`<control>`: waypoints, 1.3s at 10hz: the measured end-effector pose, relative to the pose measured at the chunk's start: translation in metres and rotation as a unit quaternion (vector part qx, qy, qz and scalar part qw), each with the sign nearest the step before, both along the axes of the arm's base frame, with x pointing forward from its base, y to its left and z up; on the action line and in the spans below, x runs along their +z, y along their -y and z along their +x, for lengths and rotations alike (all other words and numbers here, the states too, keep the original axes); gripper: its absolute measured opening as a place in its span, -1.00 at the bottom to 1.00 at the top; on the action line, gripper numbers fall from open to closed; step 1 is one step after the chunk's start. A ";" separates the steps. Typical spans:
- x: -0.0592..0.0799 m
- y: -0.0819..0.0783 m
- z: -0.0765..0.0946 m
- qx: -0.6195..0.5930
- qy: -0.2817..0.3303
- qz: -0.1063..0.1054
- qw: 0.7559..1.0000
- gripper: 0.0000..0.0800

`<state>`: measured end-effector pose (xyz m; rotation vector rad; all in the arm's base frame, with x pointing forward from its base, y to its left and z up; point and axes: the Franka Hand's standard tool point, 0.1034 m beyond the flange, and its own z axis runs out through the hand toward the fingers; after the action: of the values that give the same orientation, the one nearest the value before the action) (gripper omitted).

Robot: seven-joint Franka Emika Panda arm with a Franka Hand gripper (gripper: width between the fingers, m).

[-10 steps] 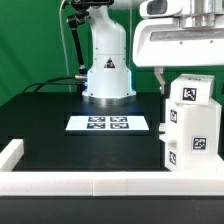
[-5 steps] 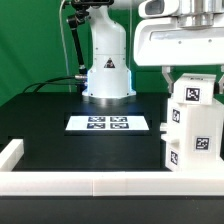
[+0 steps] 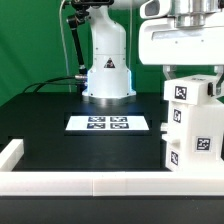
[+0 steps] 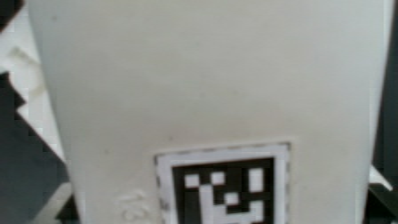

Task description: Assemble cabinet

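The white cabinet body (image 3: 192,138) stands upright on the black table at the exterior view's right, with square tags on its front and side. A white top block (image 3: 188,91) with a tag on its front and another on its top sits on top of it. My gripper (image 3: 190,76) comes down from above, with a finger at each side of this block, and looks shut on it. In the wrist view the block's white face (image 4: 196,90) and its tag (image 4: 222,188) fill the picture. My fingertips are visible at the bottom corners there.
The marker board (image 3: 108,123) lies flat in the middle of the table. The arm's white base (image 3: 108,72) stands behind it. White border rails run along the front edge (image 3: 100,184) and the left corner (image 3: 10,152).
The top block has turned and shifted slightly toward the exterior view's left, and its front tag now sits straighter. The gripper has turned with it. The cabinet body has shifted slightly to the right.
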<state>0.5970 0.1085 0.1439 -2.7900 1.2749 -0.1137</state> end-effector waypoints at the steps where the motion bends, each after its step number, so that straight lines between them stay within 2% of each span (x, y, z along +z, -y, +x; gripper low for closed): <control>1: 0.000 0.002 0.000 -0.029 -0.001 0.004 1.000 0.41; 5: -0.001 0.005 -0.001 -0.134 -0.007 0.020 0.991 0.41; 8: -0.001 0.007 -0.001 -0.218 -0.012 0.033 0.975 0.41; 13: -0.002 0.009 -0.004 -0.350 -0.031 0.066 0.934 0.41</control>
<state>0.5933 0.0998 0.1414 -2.1154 2.1365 0.0242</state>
